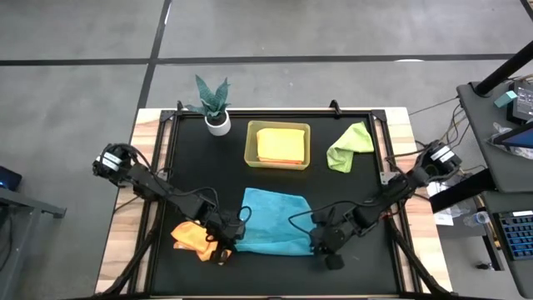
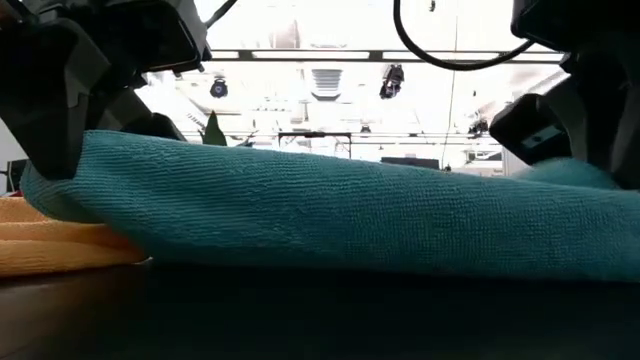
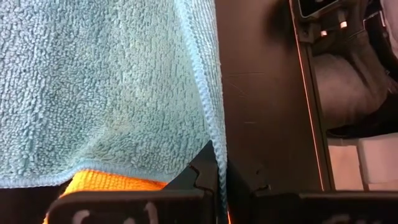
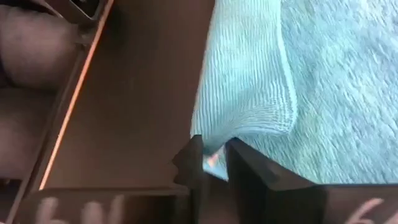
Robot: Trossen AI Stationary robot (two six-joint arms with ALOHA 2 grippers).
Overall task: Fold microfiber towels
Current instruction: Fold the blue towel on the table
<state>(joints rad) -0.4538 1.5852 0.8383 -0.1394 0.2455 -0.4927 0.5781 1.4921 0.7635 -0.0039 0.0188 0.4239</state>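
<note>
- The teal towel (image 1: 273, 221) lies at the near middle of the black mat (image 1: 366, 183), between our two grippers. It looks folded over once, a doubled layer with its edges not squared up.
- Our left gripper (image 1: 223, 242) is at the towel's near left corner, fingers (image 3: 199, 180) pinched shut on its hem, which runs straight down between them.
- Our right gripper (image 1: 326, 247) is at the near right corner. In the right wrist view a narrow gap shows between the fingers (image 4: 189, 165), with a bit of teal cloth in it; we cannot tell whether they grip it or are letting go.
- An orange towel (image 1: 190, 236) sits crumpled just left of the teal one, partly tucked under its edge, unfolded.
- A lime green towel (image 1: 350, 147) lies bunched near the far right of the mat, also unfolded.
- The yellow bin (image 1: 251, 143) at the far middle holds a flat yellow-orange towel (image 1: 281, 143) with something pinkish at its near edge; we judge those finished.
- So we reckon we are about midway: the teal towel is mid-fold and needs finishing and putting away, and the orange and green ones are not yet started.
- A small potted plant (image 1: 215, 104) stands at the far left corner, apart from the work.
</note>
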